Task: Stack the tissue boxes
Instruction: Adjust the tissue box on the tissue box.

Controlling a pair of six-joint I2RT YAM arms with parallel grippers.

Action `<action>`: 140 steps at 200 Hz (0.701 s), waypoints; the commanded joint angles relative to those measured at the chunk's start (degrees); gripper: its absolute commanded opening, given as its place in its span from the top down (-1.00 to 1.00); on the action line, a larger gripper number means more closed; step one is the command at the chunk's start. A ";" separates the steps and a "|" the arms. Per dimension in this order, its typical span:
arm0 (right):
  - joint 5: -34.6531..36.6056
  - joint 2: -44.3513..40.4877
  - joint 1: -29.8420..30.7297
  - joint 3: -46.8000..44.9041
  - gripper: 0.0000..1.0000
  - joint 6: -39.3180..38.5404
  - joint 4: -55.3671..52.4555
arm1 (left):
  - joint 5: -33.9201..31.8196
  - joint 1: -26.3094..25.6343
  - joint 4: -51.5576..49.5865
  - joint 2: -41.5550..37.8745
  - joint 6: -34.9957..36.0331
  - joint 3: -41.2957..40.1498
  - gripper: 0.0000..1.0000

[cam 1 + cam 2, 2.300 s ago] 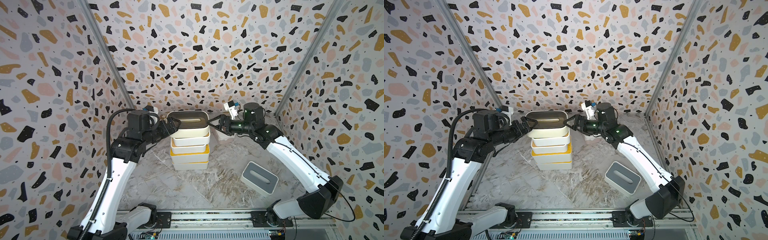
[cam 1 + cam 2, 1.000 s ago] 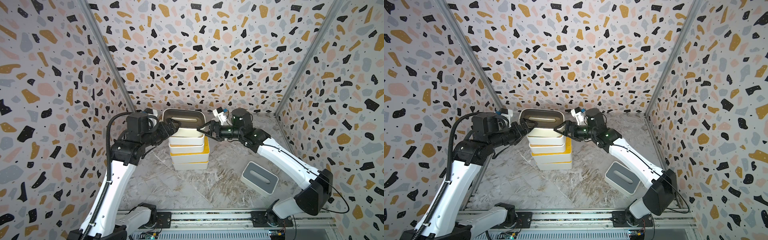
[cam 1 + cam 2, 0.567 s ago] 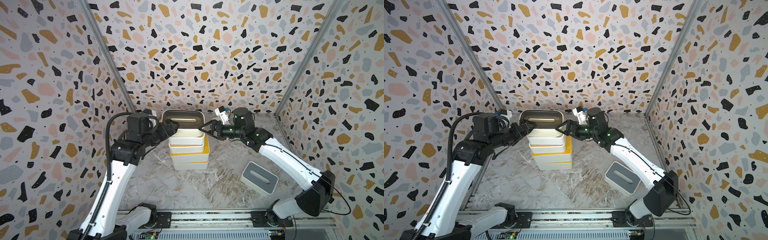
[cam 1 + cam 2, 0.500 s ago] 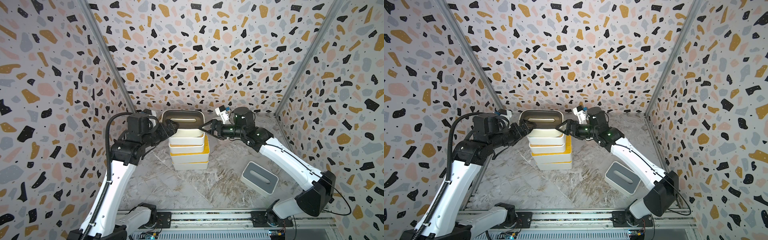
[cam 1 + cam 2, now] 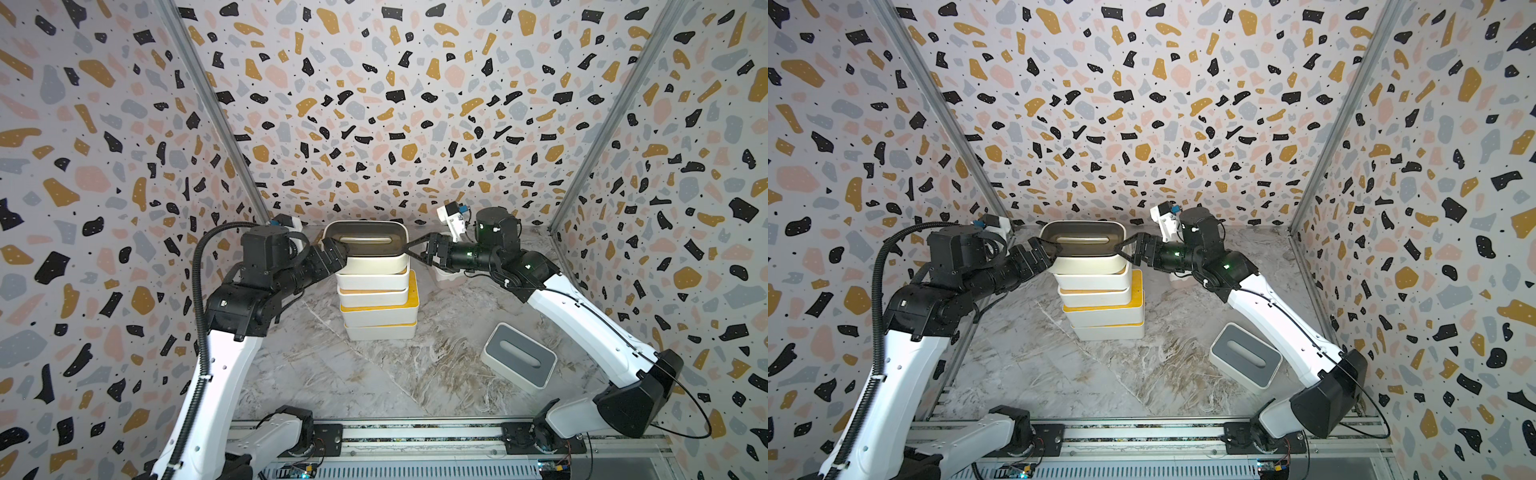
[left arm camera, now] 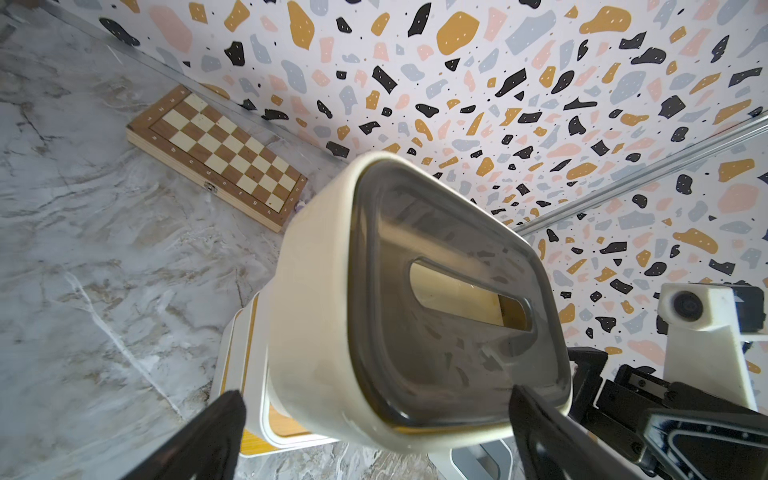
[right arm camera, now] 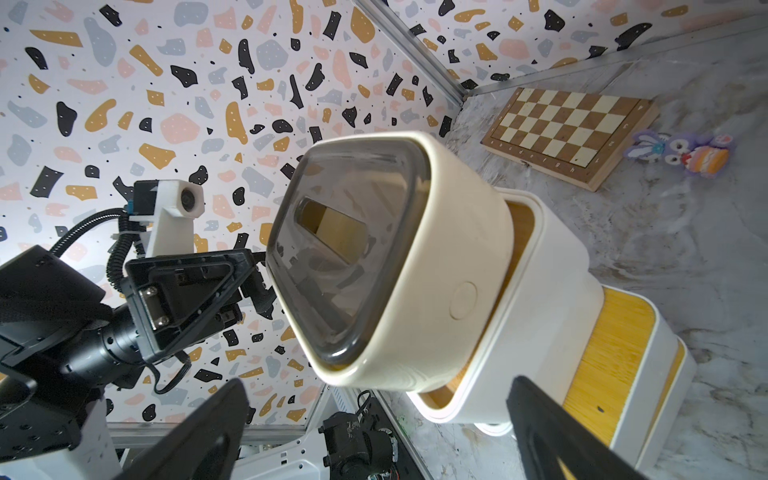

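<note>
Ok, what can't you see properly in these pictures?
White box: both top views, mostly behind the right arm.
Stack's lower lids: all views, mostly covered by boxes above.
Grey-lidded box: left wrist view, cut by the edge.
Purple toy: right wrist view, too small to identify.

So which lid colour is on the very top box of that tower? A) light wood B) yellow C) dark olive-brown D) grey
C: the rounded cream tissue box with the dark olive-brown slotted lid tops the stack; the grey-lidded box lies apart on the marble tabletop.
</note>
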 commanded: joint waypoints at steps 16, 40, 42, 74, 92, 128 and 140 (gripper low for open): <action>-0.08 1.97 1.42 5.98 -0.98 -1.75 -0.25 | 1.34 0.01 1.26 0.52 1.26 3.20 -0.99; -0.30 4.47 1.98 8.39 -0.98 -2.01 -0.94 | 3.31 0.06 3.57 0.66 0.49 3.13 -0.99; -0.32 4.58 2.05 8.39 -0.98 -1.87 -0.85 | 3.58 0.05 3.74 0.74 0.37 3.19 -0.99; -0.66 6.28 2.68 9.78 -0.98 -1.54 -0.51 | 5.79 0.01 4.19 1.57 -0.25 3.59 -0.99; -1.43 6.99 3.34 11.01 -0.98 -1.55 -0.02 | 6.86 0.01 5.55 1.30 -1.09 2.86 -0.99; -2.61 8.03 3.99 14.15 -0.98 -0.86 1.04 | 8.63 0.01 6.33 1.81 -2.21 3.50 -0.99; -2.77 8.16 4.19 14.81 -0.98 -0.71 1.06 | 8.96 0.01 6.25 1.94 -2.35 3.88 -0.99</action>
